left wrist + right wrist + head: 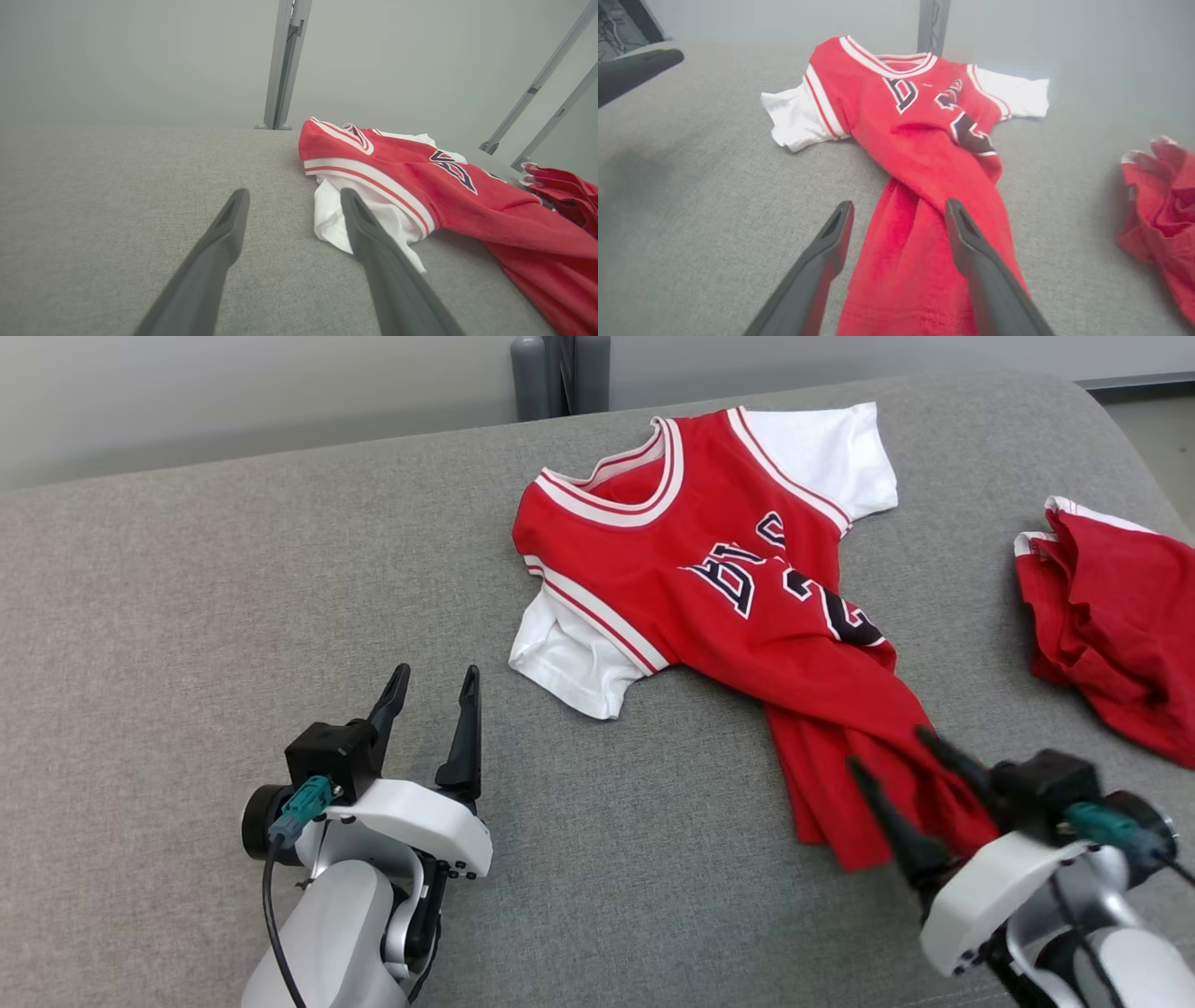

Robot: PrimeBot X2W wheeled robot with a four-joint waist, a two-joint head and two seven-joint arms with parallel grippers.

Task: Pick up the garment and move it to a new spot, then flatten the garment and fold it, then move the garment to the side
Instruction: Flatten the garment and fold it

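The garment [728, 607], a red jersey w/ white sleeves, white-red trim and dark letters on the chest, lies on the grey fabric surface [233, 616], a bit right of the middle in the head view, collar toward the far edge. Its top part is spread rather flat, the 2 sleeves out to the sides. The lower part is twisted and bunched into a narrow strip that runs toward the R gripper [887, 749]. The R gripper is open: its 2 dark fingers stand apart over the hem end of the strip, and they look blurred in the head view. In the R wrist view the R gripper [899, 204] has the red strip of the garment [924, 140] passing btw and under its fingers, 1 finger at each side, not pinched; if the tips touch the cloth cannot be told. The L gripper [436, 672] is also open, fingers apart, holding nothing, over bare surface at the near left, near the white sleeve but apart from it. In the L wrist view the L gripper [294, 193] points toward the far edge and the garment [420, 186] is just to its right. A 2nd red garment [1111, 616], crumpled, w/ white trim, lies at the right edge of the surface, apart from the jersey. A grey metal post [560, 373] stands behind the far edge.
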